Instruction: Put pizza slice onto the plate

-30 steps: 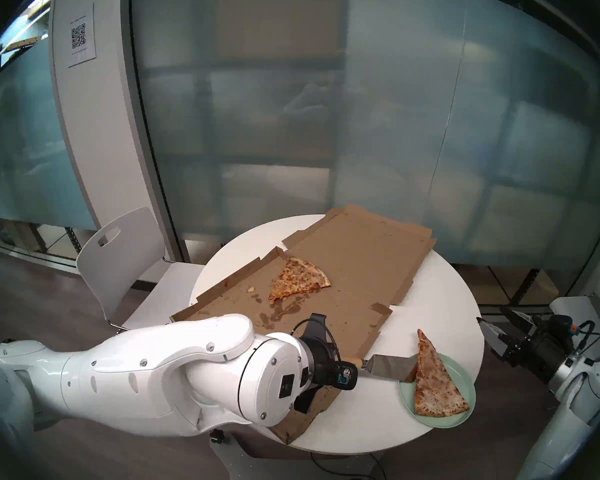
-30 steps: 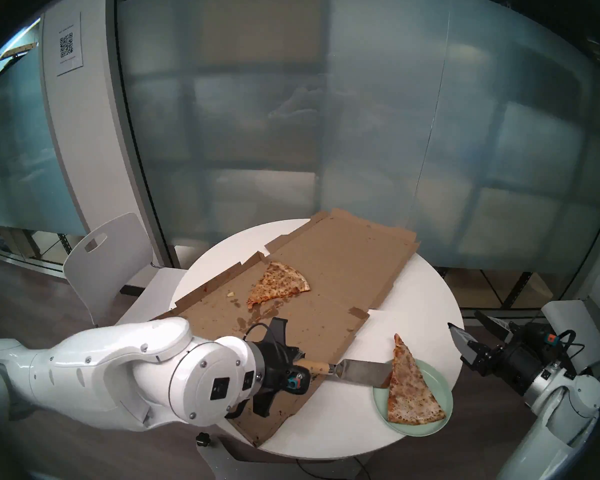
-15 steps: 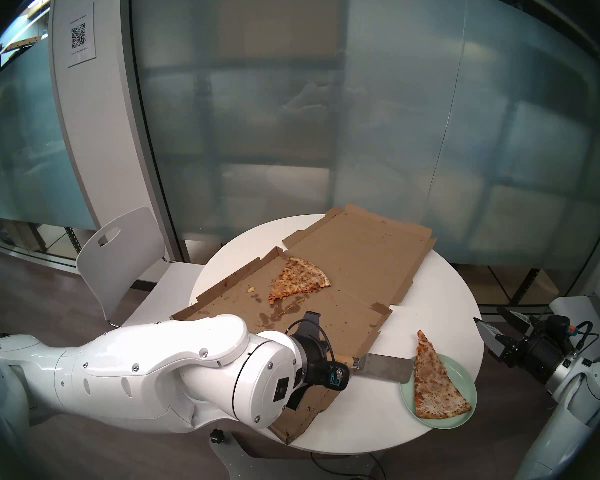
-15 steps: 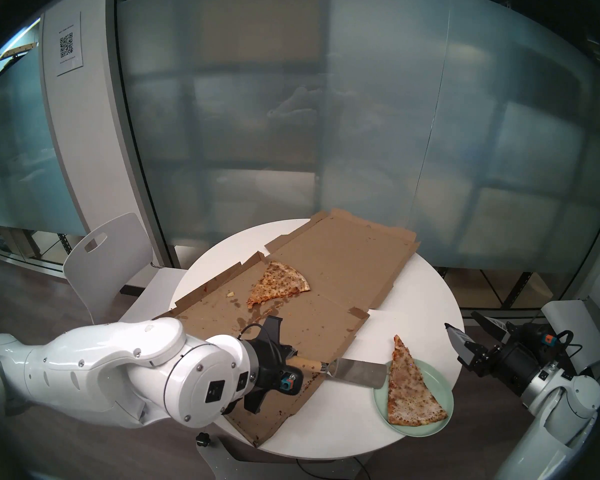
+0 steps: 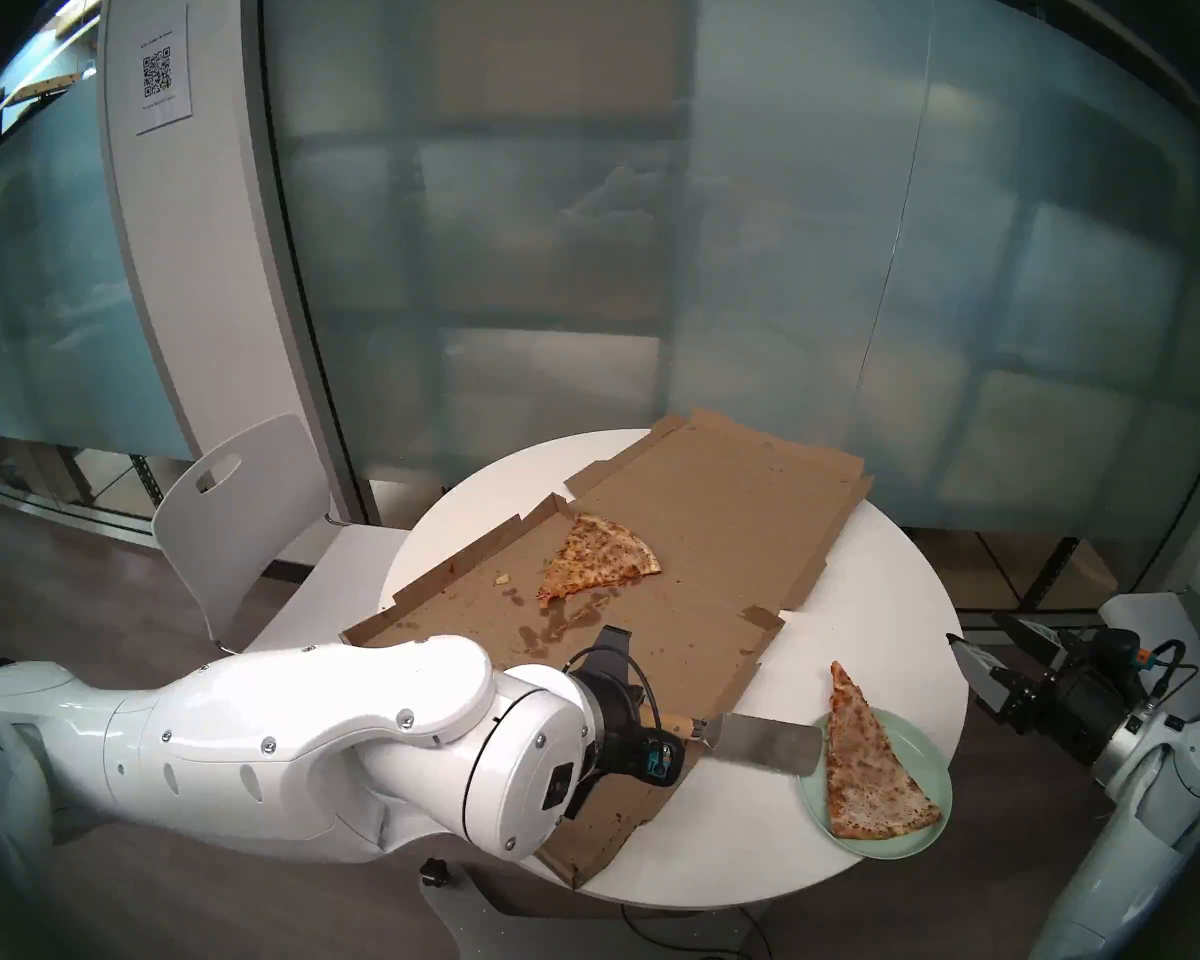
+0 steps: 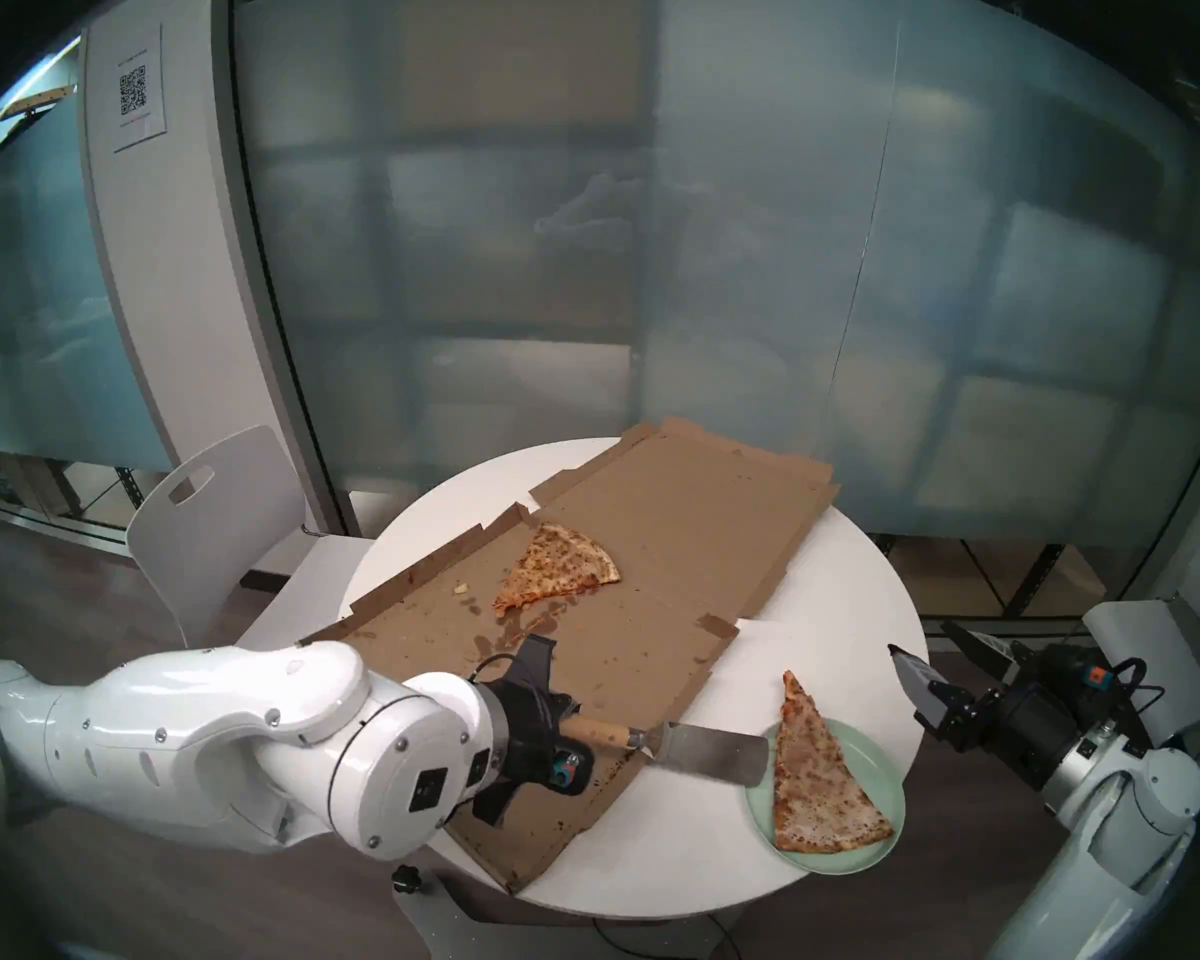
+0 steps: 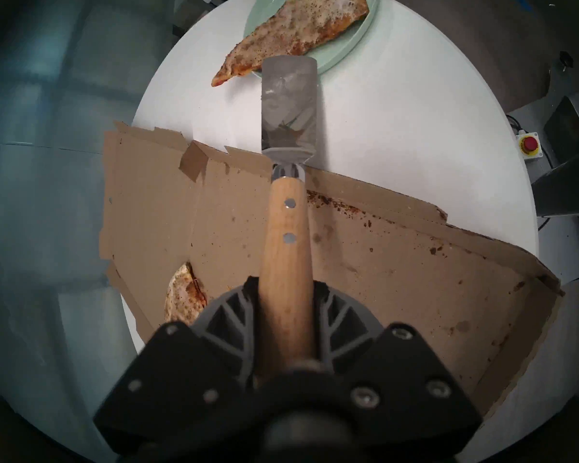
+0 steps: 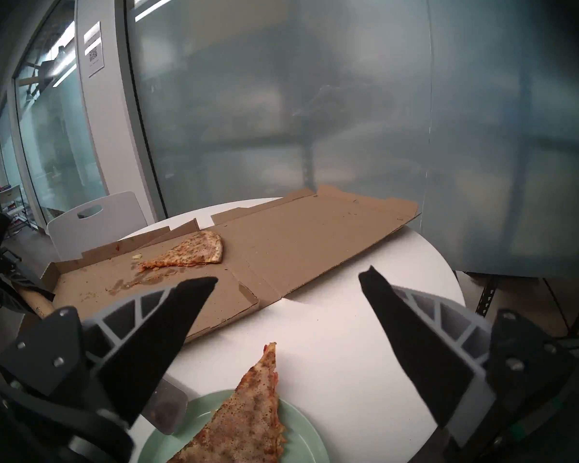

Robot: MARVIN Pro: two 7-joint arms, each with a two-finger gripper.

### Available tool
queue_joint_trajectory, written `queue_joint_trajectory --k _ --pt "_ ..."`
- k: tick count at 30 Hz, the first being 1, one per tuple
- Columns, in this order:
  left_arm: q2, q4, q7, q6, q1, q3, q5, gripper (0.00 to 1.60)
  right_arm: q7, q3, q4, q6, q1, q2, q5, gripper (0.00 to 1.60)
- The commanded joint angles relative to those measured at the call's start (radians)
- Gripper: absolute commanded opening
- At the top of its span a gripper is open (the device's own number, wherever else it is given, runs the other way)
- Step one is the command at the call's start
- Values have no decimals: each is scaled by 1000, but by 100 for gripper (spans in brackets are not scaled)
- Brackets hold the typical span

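**Asker:** Progress on the pizza, how far along is it?

**Describer:** Nearly finished, by my judgement. The pizza slice [image 5: 867,764] lies on the plate [image 5: 926,751], a round mint-green one, with its wide end inside the rim. Its narrow tip sticks out past the plate's far edge, over the table [image 5: 881,577].

**Asker:** What are the grippers doing?

**Describer:** The left gripper [image 7: 286,322] is clenched around the wooden handle of a metal spatula [image 5: 767,744]. The blade is bare; its front edge hangs at the plate's left rim, just beside the slice. I cannot tell whether they touch. The right gripper [image 8: 288,318] hovers just to the right of the plate, jaws spread wide, holding nothing.

**Asker:** So what remains?

**Describer:** Probably only drawing the spatula clear of the plate. The overhanging tip could be nudged inward, though that is a guess.

**Asker:** And the surroundings?

**Describer:** The plate sits near the front right edge of a round white table. Left of the plate and beyond it lies a flattened, grease-stained cardboard pizza box [image 5: 687,543] with a second slice [image 5: 601,557] on it. Beyond the table stands a frosted glass wall [image 5: 722,245]; a white chair [image 5: 237,515] stands well to the plate's left.
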Motion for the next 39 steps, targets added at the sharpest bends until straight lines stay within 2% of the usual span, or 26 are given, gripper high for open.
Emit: queue_joint_trajectory --k 1,19,23,32,39 --pt "16 -10 -18 -1 -17 -24 8 0 10 -3 -14 4 5 7 10 160" --pt "106 -38 23 -1 30 -72 -33 0 5 -13 -19 2 0 1 7 160" --pt "134 -84 33 -1 30 -119 -58 0 8 -15 -27 3 -10 -2 10 160" --pt "127 -84 30 -1 52 -193 -142 0 30 -18 -27 6 -43 -1 12 160" --pt "236 -84 70 -1 136 -289 -244 0 57 0 -30 1 -93 31 28 160"
